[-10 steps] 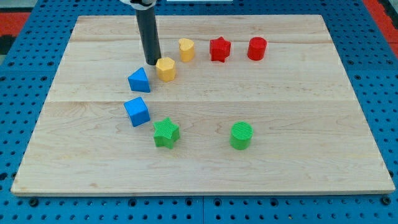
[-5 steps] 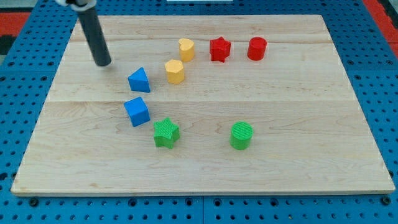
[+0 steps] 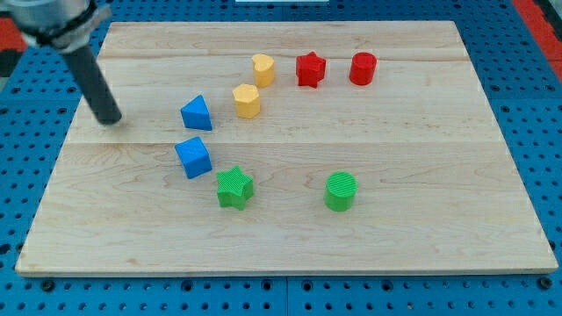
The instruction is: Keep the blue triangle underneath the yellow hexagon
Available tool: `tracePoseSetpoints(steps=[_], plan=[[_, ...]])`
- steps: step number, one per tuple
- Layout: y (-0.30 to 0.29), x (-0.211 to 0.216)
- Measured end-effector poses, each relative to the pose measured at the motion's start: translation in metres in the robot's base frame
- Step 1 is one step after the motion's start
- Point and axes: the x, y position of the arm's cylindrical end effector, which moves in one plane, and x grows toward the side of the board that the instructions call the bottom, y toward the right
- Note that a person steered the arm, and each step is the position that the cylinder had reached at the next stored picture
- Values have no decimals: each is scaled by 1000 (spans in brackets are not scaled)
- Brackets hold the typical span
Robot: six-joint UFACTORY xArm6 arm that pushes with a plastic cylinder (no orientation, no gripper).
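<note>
The blue triangle (image 3: pixel 196 112) lies left of centre on the wooden board (image 3: pixel 421 219). The yellow hexagon (image 3: pixel 247 100) lies just to its upper right, a small gap between them. My tip (image 3: pixel 110 120) rests on the board near its left edge, well to the left of the blue triangle and apart from every block.
A blue cube (image 3: pixel 193 157) lies below the triangle, and a green star (image 3: pixel 234 187) below that. A green cylinder (image 3: pixel 341 191) is at lower right. A second yellow block (image 3: pixel 262 68), a red star (image 3: pixel 310 68) and a red cylinder (image 3: pixel 363 68) line the top.
My tip left the yellow hexagon's left side and swept left and then down toward the board's left edge. The hexagon ended slightly further right. The other blocks have not moved.
</note>
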Motion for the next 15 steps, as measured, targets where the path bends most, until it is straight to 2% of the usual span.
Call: tracePoseSetpoints(steps=[1, 2, 3, 4, 5, 6, 7, 9, 11, 13, 15], plan=[[42, -24], [95, -13], [123, 6], [127, 18], [80, 18], [72, 28], [103, 36], [110, 70], [118, 57], [168, 58], [159, 58]])
